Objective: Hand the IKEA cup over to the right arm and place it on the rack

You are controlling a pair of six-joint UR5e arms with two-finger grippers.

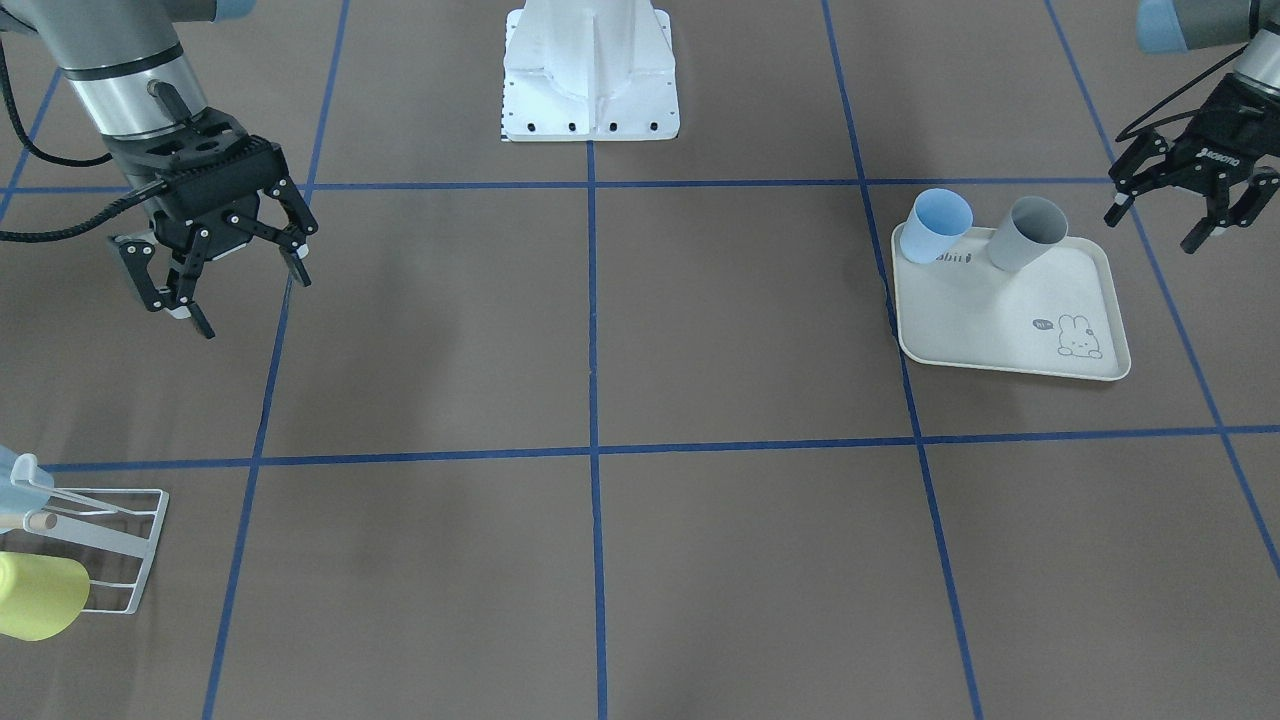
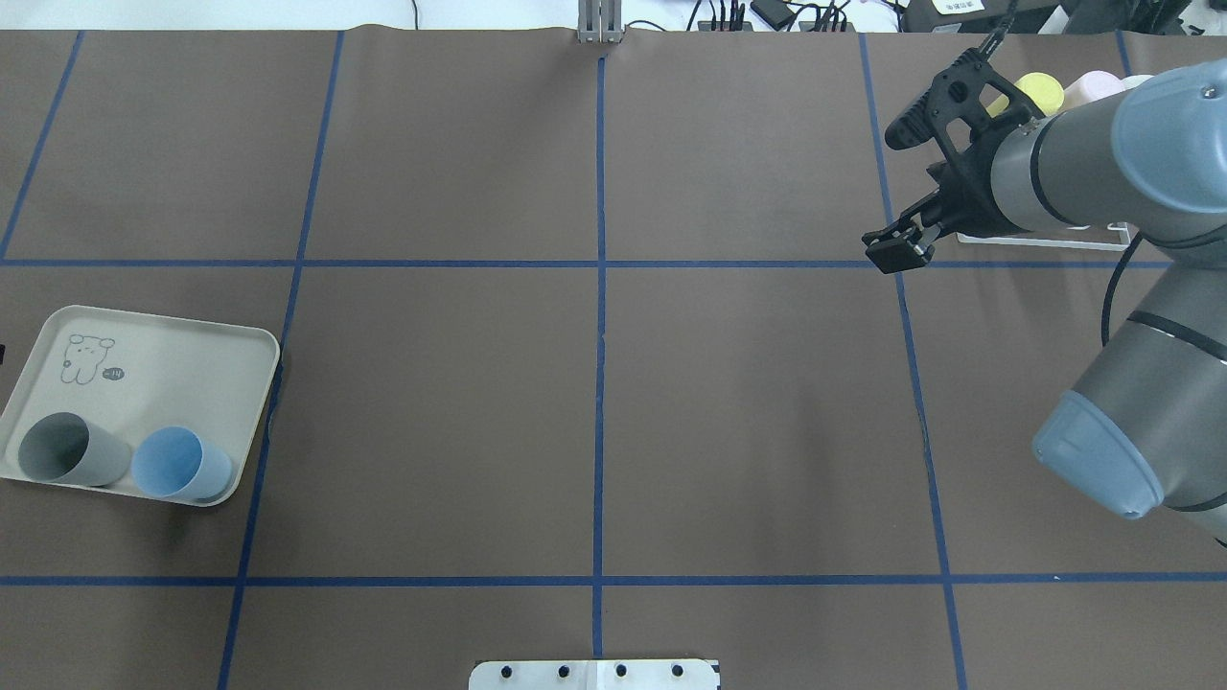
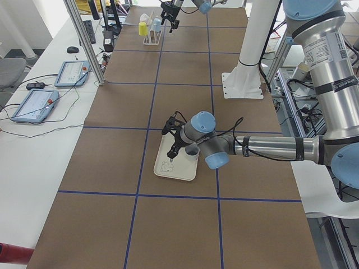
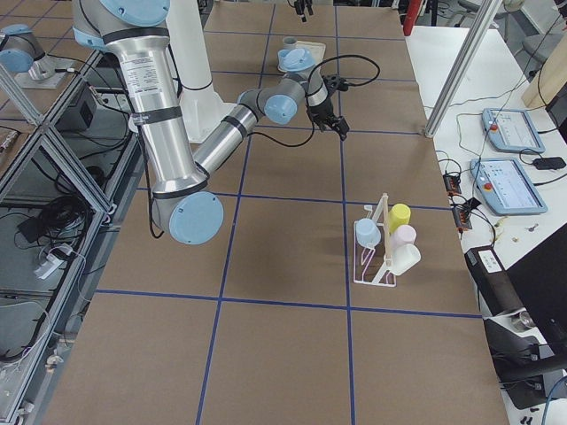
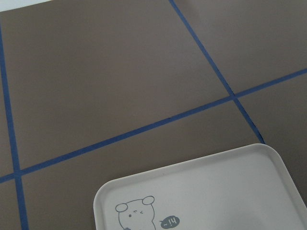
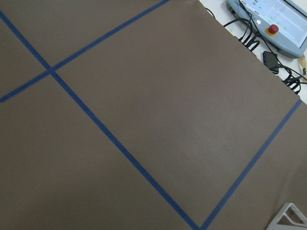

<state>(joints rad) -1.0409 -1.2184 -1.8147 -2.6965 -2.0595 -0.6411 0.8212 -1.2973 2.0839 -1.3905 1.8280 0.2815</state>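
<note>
Brown table (image 1: 700, 330) taped into blue squares, with operator consoles lying beyond its far edge. Clock directions are read in the overhead view, with the robot base at 6.

The cream tray (image 1: 1010, 320) is sitting at 9 o'clock. A grey cup (image 1: 1028, 234) and a blue cup (image 1: 934, 226) are standing on it mouth up, along the edge nearer the robot, with a narrow gap between them. Either could be the IKEA cup.

The left gripper (image 1: 1165, 225) is hovering just past the tray's 9 o'clock edge on the grey cup's side, fingers spread and carrying nothing. Picking that cup therefore appears to be the step in hand.

The right gripper (image 1: 250, 305), likewise spread and empty, is hanging over the table near 2 o'clock. It is not far from the rack (image 1: 152, 535), which is already bearing a yellow cup (image 1: 40, 595) and others.

For a clean pick, the left fingers should be closing on the grey cup from the side away from the blue one, so the neighbour is not getting nudged. Pinching near the rim would be leaving the body free for the right gripper at the handover. The thin wall probably flexes, so a light squeeze is advisable.
</note>
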